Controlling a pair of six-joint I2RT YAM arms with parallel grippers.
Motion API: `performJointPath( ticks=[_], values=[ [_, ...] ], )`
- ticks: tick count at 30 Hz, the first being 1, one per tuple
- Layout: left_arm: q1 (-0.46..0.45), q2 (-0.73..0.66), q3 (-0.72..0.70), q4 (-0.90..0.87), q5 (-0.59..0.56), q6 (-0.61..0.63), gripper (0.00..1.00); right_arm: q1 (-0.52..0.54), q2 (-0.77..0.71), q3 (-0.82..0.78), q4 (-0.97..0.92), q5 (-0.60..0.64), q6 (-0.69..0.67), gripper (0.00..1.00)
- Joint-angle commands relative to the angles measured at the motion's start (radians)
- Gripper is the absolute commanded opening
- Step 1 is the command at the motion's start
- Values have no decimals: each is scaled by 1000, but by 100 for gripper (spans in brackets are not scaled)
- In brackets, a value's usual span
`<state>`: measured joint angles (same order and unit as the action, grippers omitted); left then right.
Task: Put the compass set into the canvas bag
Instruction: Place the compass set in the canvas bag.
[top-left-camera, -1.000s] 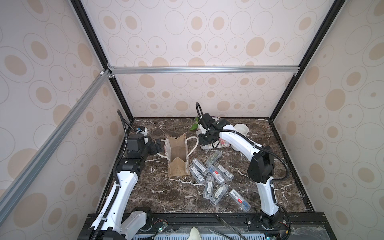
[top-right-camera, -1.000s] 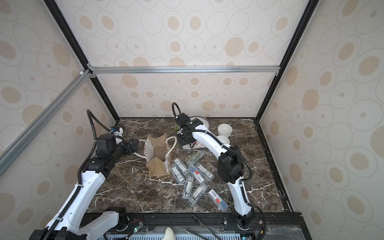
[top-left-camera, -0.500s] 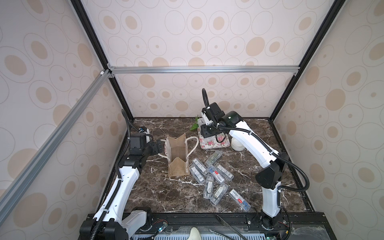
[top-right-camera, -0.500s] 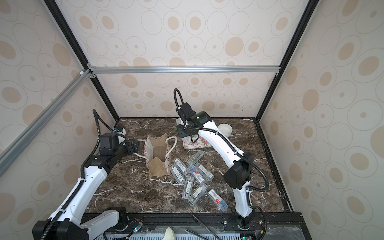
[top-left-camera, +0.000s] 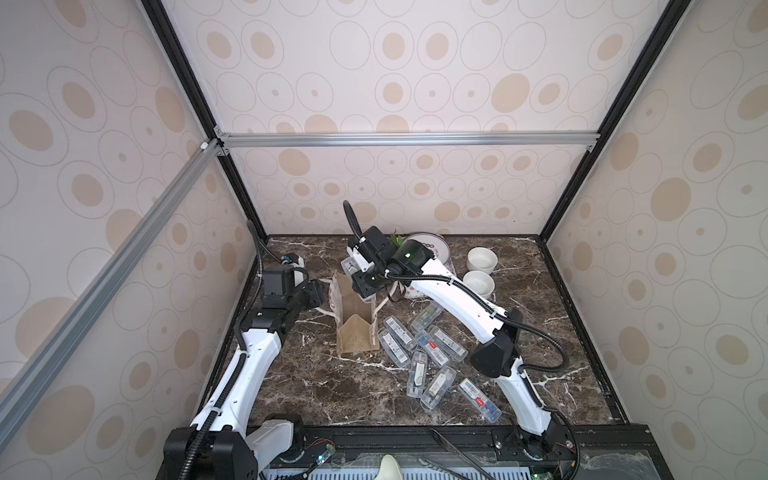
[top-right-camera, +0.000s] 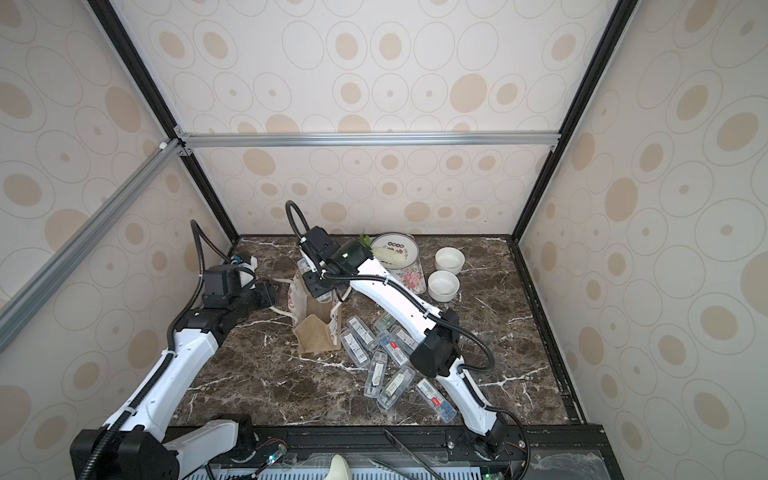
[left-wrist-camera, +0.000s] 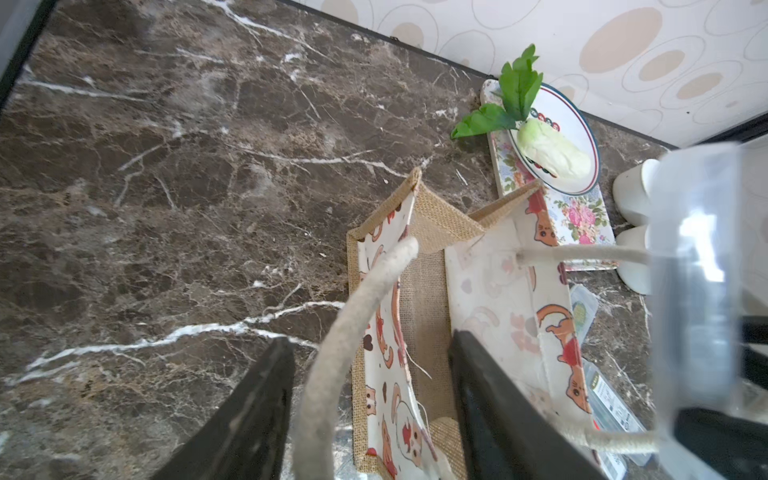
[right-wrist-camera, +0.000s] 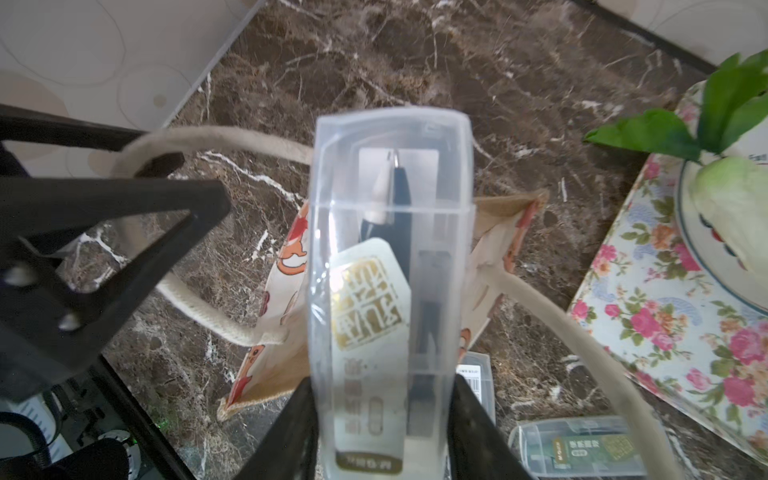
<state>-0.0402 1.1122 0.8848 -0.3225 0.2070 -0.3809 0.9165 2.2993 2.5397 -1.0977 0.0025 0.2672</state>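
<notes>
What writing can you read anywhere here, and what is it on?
"M&G", apparently, mirrored: gripped end of the clear compass case.
Gold seal on it: Chinese characters, not legible.
Labels and barcodes on the cases on the table: too small.
Marks on the plate: blurred.

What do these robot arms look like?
The left arm and right arm are white shells joined by black joints, each trailed by a black ribbed cable. A green light glows on the right arm. The left hand and right hand have flat black fingers.
</notes>
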Motion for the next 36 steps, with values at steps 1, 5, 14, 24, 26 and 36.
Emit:
performJointPath(
  ticks=[1, 5, 14, 24, 26, 36],
  values=[
    [7, -21, -17, 20, 36, -21, 49, 10, 23, 21, 16, -12, -5, 41],
    [10, -35, -42, 43, 61, -42, 36, 15, 59, 20, 23, 29, -24, 41],
    [10, -75, -89, 68, 103, -87, 13, 16, 119, 11, 32, 54, -35, 41],
    [11, -107, -104, 59, 98, -105, 0, 26, 143, -10, -6, 61, -18, 42],
    [11, -112, -105, 60, 99, -109, 0, 28, 149, -31, -14, 60, -18, 43],
    [11, -126, -128, 75, 110, -141, 0, 37, 196, -2, -39, 25, -6, 46]
  ],
)
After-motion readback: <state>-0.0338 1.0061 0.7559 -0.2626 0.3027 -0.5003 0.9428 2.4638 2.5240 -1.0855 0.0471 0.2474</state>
